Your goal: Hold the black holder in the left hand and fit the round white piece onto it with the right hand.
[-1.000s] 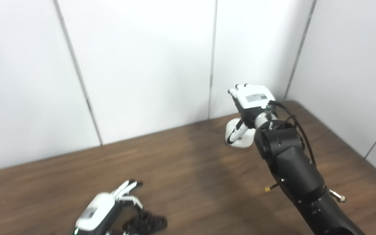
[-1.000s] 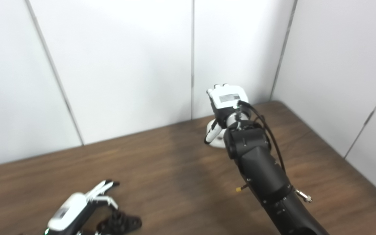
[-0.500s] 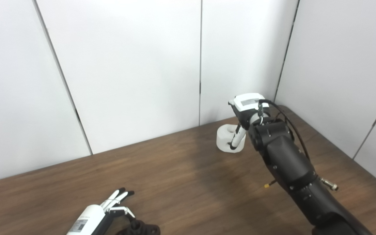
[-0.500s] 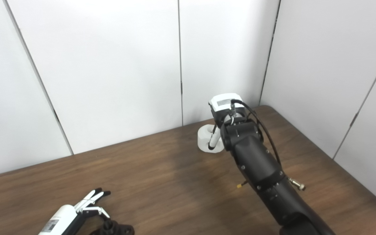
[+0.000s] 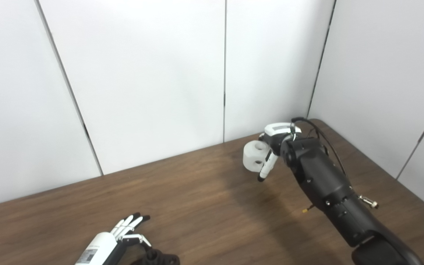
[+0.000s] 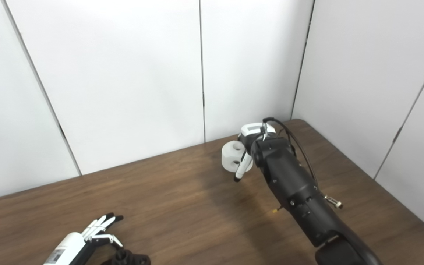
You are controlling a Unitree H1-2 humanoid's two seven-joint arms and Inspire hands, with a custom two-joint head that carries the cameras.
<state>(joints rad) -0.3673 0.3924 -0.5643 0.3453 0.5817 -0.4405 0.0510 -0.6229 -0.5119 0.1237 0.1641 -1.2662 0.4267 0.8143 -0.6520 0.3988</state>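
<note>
At the near edge of the brown desk (image 5: 197,206), the left hand (image 5: 112,244) lies low with its fingers (image 5: 129,222) stretched straight and spread a little, pointing away toward the back wall; it grips nothing. Just beside it, touching or almost touching the thumb, the black holder (image 5: 158,257) sits on the desk, largely cut off by the bottom of the frame, so which way it points cannot be told.

Farther back and to the right, the right hand (image 5: 272,145) is open at the round white piece (image 5: 254,156), which still rests on the desk. The piece is a short, thick cylinder with a hole through it; its axis is upright. 1 finger (image 5: 265,169) hangs down in front of it. Behind stand white wall panels (image 5: 142,73).
</note>
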